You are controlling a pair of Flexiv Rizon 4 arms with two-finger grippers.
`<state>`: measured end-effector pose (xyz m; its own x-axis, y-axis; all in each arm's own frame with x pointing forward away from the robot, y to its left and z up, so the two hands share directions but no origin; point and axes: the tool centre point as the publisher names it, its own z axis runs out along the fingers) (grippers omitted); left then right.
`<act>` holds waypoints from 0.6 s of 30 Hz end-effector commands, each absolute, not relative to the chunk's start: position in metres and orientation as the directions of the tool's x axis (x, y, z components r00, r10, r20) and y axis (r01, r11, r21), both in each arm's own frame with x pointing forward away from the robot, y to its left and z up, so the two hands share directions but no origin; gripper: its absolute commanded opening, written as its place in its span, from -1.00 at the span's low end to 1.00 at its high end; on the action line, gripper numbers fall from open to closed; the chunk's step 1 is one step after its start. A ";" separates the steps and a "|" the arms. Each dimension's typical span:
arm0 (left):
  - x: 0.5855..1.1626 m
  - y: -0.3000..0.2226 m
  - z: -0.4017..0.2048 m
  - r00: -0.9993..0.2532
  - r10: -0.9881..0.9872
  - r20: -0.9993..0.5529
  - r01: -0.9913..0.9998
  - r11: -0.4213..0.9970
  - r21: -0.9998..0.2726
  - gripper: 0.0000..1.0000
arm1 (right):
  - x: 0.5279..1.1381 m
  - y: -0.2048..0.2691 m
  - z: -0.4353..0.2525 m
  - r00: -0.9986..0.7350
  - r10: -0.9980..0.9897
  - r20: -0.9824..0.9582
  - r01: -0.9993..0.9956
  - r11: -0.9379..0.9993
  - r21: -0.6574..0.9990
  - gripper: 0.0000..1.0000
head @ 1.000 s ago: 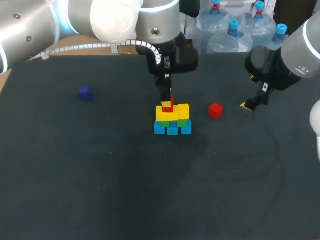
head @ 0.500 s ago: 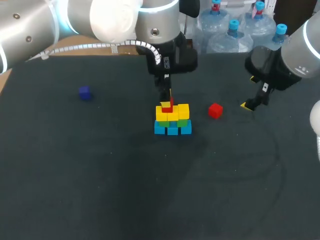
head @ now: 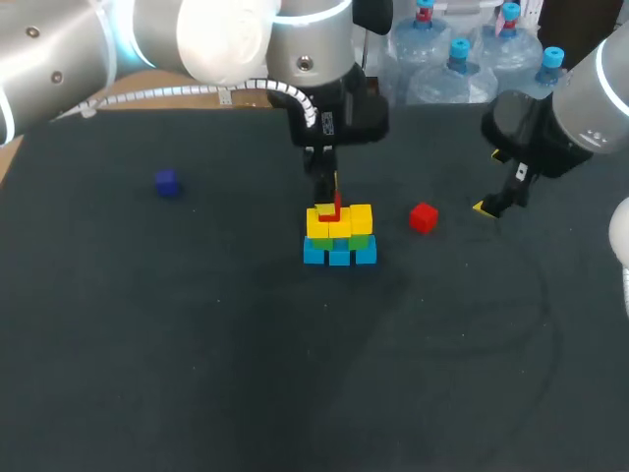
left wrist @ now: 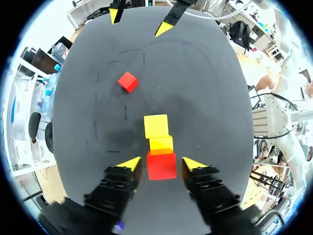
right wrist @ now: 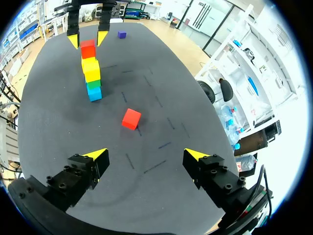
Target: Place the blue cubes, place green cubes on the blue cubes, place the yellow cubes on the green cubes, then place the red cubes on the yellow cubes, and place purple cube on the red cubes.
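A cube stack [head: 339, 239] stands mid-table, with blue cubes at the bottom, green above them and yellow [left wrist: 156, 126] above those. One red cube [left wrist: 161, 165] sits on top. My left gripper [left wrist: 161, 165] straddles this red cube, open, with a thin gap on each side between its yellow fingertips and the cube; it also shows as my left gripper [head: 329, 200]. A second red cube [head: 423, 217] lies loose to the right of the stack. The purple cube [head: 167, 183] lies far to the left. My right gripper [right wrist: 145, 155] hangs open and empty over the table's right side, the loose red cube [right wrist: 131, 119] ahead of it.
The dark table [head: 197, 344] bears only the stack and the two loose cubes. My right gripper [head: 488, 206] is a short way right of the loose red cube. The left arm's wrist [head: 324, 108] hangs over the table behind the stack.
My left gripper's fingers have spread slightly away from the top red cube, which stays on the stack. The right arm and the loose cubes have not moved.
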<state>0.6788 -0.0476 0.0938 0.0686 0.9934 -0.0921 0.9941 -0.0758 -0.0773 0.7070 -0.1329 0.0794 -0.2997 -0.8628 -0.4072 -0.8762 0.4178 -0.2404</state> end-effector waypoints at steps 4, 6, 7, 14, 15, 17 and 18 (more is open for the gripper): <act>0.678 -0.048 0.095 0.073 0.993 -0.094 0.994 -0.080 -0.073 1.00 | 0.705 -0.133 0.079 -0.301 -0.862 -0.407 -0.873 0.421 -0.247 1.00; 0.678 -0.047 0.096 0.070 0.993 -0.093 0.994 -0.077 -0.074 1.00 | 0.705 -0.133 0.079 -0.301 -0.862 -0.407 -0.873 0.421 -0.247 1.00; 0.678 -0.046 0.097 0.068 0.993 -0.093 0.994 -0.075 -0.073 1.00 | 0.705 -0.133 0.079 -0.301 -0.862 -0.407 -0.873 0.421 -0.247 1.00; 0.676 -0.037 0.107 0.040 0.994 -0.102 0.998 -0.045 -0.050 1.00 | 0.705 -0.133 0.079 -0.301 -0.862 -0.407 -0.873 0.421 -0.247 1.00; 0.676 -0.036 0.109 0.035 0.994 -0.101 0.998 -0.040 -0.044 1.00 | 0.705 -0.133 0.079 -0.301 -0.862 -0.407 -0.873 0.421 -0.247 1.00; 0.674 -0.032 0.112 0.023 0.995 -0.097 0.999 -0.027 -0.035 1.00 | 0.705 -0.133 0.079 -0.301 -0.862 -0.407 -0.873 0.421 -0.247 1.00; 0.674 -0.029 0.115 0.015 0.995 -0.098 0.999 -0.018 -0.029 1.00 | 0.705 -0.133 0.079 -0.301 -0.862 -0.407 -0.873 0.421 -0.247 1.00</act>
